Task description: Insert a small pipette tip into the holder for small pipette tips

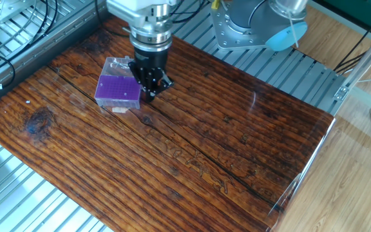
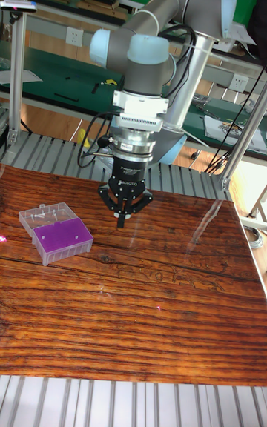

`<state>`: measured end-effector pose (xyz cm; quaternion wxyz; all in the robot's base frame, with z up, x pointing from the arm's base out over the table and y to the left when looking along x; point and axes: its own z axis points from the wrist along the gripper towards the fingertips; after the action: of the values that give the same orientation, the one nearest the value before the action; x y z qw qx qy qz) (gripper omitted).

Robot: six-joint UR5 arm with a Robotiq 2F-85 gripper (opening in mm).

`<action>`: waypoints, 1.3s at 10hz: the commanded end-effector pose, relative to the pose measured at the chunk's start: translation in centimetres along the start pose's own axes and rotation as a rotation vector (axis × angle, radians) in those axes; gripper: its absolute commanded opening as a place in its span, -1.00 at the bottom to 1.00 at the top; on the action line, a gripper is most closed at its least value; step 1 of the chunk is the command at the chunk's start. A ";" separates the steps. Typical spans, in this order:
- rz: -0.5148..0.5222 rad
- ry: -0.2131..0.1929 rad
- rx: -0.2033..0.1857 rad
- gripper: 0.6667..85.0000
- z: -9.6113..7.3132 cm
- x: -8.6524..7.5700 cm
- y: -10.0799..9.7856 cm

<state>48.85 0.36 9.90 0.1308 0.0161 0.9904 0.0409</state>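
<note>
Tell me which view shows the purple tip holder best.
The tall fixed view: the tip holder stands clear of the gripper, lid open. In the fixed view the gripper crowds its right edge.

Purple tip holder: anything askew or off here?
Nothing is spilled or damaged. The holder for small pipette tips sits flat on the wooden table, turned at an angle to the table's edges, its clear lid open behind it. The gripper hangs beside it, not over it.
</note>
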 end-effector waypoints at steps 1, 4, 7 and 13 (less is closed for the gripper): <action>0.002 -0.025 0.023 -0.99 -0.6 -0.1 -0.2; -0.019 0.091 0.056 -0.99 -1.7 3.0 -1.2; -0.072 0.175 0.144 -0.99 -4.3 4.1 -3.1; -0.076 0.171 0.076 -0.99 -5.1 3.8 -1.1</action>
<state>44.07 -1.92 12.94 0.0503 -0.0214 0.9984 -0.0166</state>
